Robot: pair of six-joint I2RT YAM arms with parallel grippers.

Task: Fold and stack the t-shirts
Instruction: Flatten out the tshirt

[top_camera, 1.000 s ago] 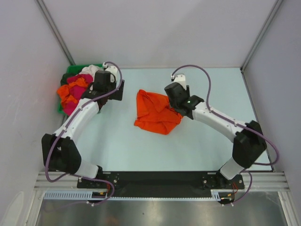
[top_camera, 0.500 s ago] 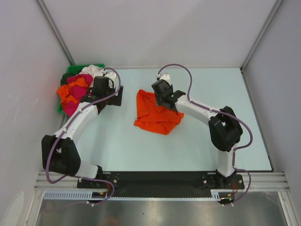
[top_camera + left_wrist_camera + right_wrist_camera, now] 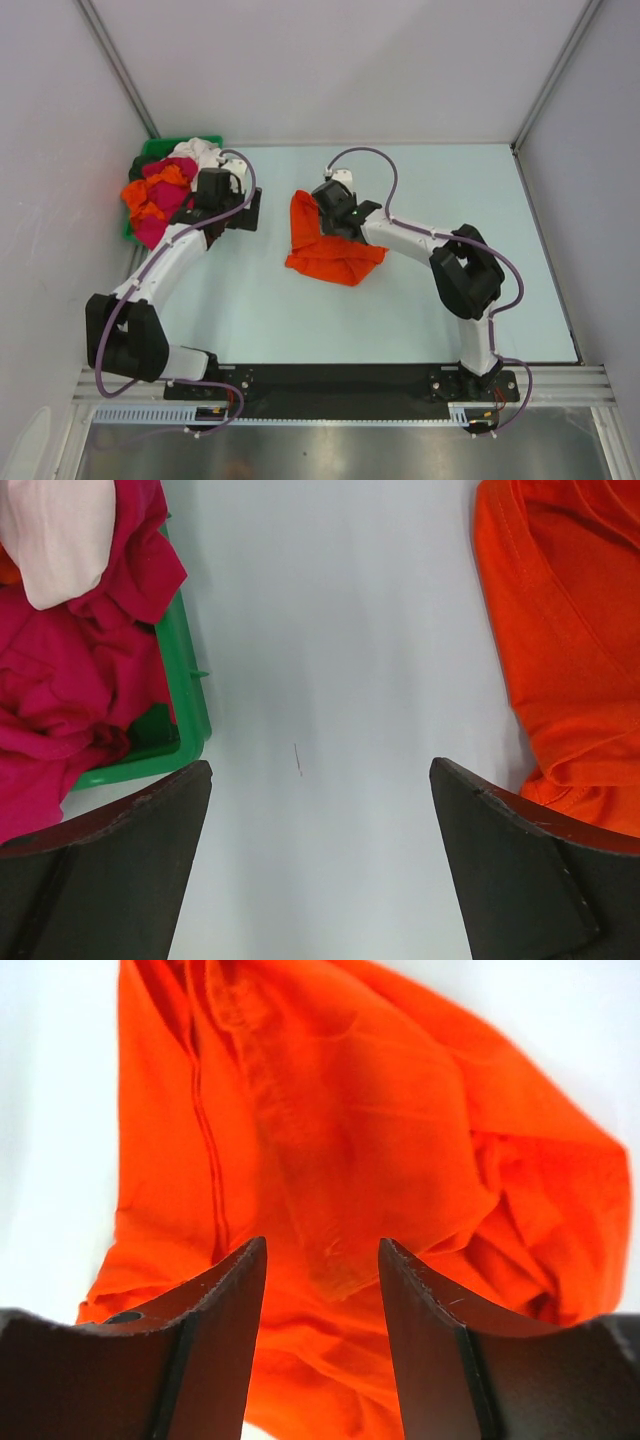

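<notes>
A crumpled bright orange t-shirt [image 3: 332, 248] lies in the middle of the table. My right gripper [image 3: 322, 215] hovers over its far left part, jaws open, with orange cloth [image 3: 330, 1130] showing between and below the fingers; nothing is gripped. My left gripper [image 3: 254, 208] is open wide and empty over bare table, between the bin and the orange shirt's left edge [image 3: 570, 630]. More shirts are piled in the bin: magenta [image 3: 160, 185], orange [image 3: 143, 200] and white [image 3: 195, 151]. The magenta [image 3: 70, 670] and white [image 3: 55, 530] ones show in the left wrist view.
The green plastic bin [image 3: 150, 150] sits at the far left corner against the left wall; its rim [image 3: 185, 680] is close to my left finger. Grey walls close the table on the left, back and right.
My right arm has swung left across the top of the orange shirt, from its right side to its far left part. The left arm has barely shifted.
</notes>
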